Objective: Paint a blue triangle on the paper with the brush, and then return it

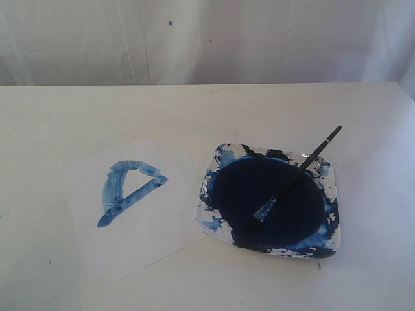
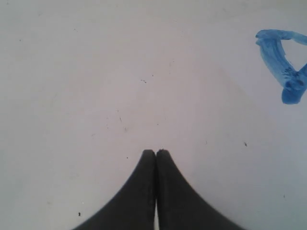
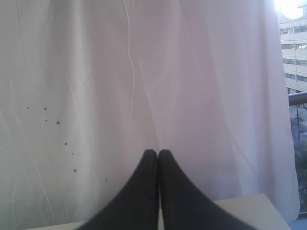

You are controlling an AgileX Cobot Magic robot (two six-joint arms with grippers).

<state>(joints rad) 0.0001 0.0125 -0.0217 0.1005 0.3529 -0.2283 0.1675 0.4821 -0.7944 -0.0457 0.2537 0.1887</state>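
The blue triangle (image 1: 128, 191) is painted in streaky strokes on the paper (image 1: 162, 220), left of centre in the exterior view. The brush (image 1: 298, 175) lies across the paint dish (image 1: 332, 188), its bristles in the dark navy pool and its handle over the far right rim. Neither gripper shows in the exterior view. My left gripper (image 2: 156, 152) is shut on nothing above the white surface, with part of the blue triangle (image 2: 283, 67) at the frame's edge. My right gripper (image 3: 158, 152) is shut on nothing and faces the white curtain.
A white curtain (image 1: 207, 39) hangs behind the table. The table's far edge (image 1: 207, 84) runs across the exterior view. A window with buildings (image 3: 293, 52) shows past the curtain in the right wrist view.
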